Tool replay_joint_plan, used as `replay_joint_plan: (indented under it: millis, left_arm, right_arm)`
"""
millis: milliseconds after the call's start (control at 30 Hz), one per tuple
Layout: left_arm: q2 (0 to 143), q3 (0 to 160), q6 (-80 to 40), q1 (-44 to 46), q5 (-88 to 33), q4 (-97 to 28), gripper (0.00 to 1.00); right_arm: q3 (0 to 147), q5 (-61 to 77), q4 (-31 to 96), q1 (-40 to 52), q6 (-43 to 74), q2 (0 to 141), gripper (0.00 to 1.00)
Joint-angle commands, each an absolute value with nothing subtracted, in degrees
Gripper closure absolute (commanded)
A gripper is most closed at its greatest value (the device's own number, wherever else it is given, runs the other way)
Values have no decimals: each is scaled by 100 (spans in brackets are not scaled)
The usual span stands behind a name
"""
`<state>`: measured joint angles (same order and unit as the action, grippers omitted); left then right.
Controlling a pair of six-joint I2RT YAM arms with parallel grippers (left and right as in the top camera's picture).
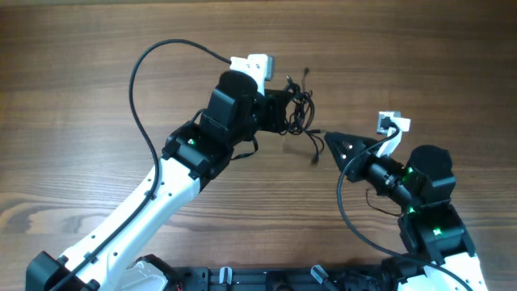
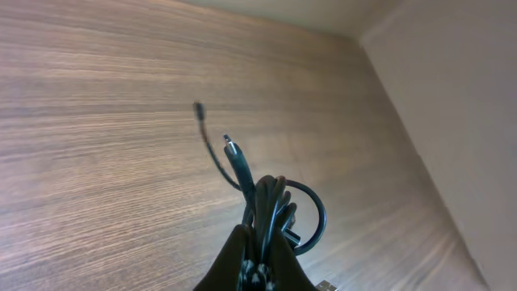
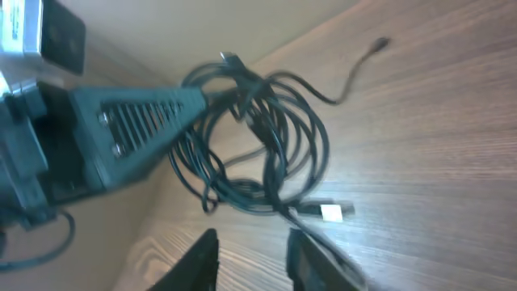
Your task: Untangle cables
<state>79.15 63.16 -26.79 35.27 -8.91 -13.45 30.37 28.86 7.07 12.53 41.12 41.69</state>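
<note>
The left pincer (image 2: 257,246) is clenched on the cables (image 2: 271,202), its two dark fingers pressed together round several strands at one edge of the bundle. From overhead the bundle sits at that pincer's tip, toward the far side of the desk (image 1: 89,48). It hangs clear of the wood. The right pincer (image 3: 252,252) is released, its fingers apart, just beside the lower loops and touching none of them.

These cords look thin, light and limp, but their tangle should resist a pull. A tug on the middle of a loop would likely only draw the knot tighter. The sheath seems smooth, so a strand may slide through a loose grip. The plugs are the only stiff parts and could snag when drawn through a loop.

The best hold is probably a free end. One is the pale-tipped plug (image 3: 329,212) at the bundle's lower edge, nearest the open fingers. Another is the long tail (image 3: 347,77) that runs out from the bundle to a small plug. Gripping the cord just behind a plug would give the fingers a stop to pull against.
</note>
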Motion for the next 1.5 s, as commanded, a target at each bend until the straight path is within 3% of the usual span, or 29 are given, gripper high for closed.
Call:
replay_joint_plan:
  millis: [0,100,267,567,800,867,933,1067,1200,1467]
  left_arm:
    - [7854,6381,-2270,3616,-1199,-1295,96]
    - [7854,6381,-2272,3763,-1199,-1251,96]
    - [7854,6381,-2274,3990,-1197,-1146,96]
    - [7854,6381,-2436,4040,-1199,-980,96]
    - [7854,6381,-2488,4169,-1221,-978,96]
    - [7854,6381,-2486,4228,-1219,-937,96]
    - [7854,6381,-2491,4244,-1212,-862,96]
    - [7854,6381,-3089,4112,-298,-840,96]
    - [7854,6381,-3699,3780,143,-928,96]
    - [7854,6381,-4394,3179,191,-1533,96]
  right_arm:
    - [3030,3022,478,1236,4873,4504,69]
    - [3030,3997,-283,1236,5229,5175,75]
    - [3030,4862,-1339,1236,5813,6018,76]
    - [3030,4858,-1597,1243,6191,6869,79]
    - [3030,4696,-2329,1243,6777,6879,74]
    - [3030,4615,-2307,1240,6744,6882,79]
    - [3030,4641,-2311,1243,6678,6893,95]
    - [3030,5000,-2163,1194,5398,6882,96]
    - [3030,5533,-1796,746,4987,6705,95]
    - [3030,7762,-2735,-132,4609,5885,95]
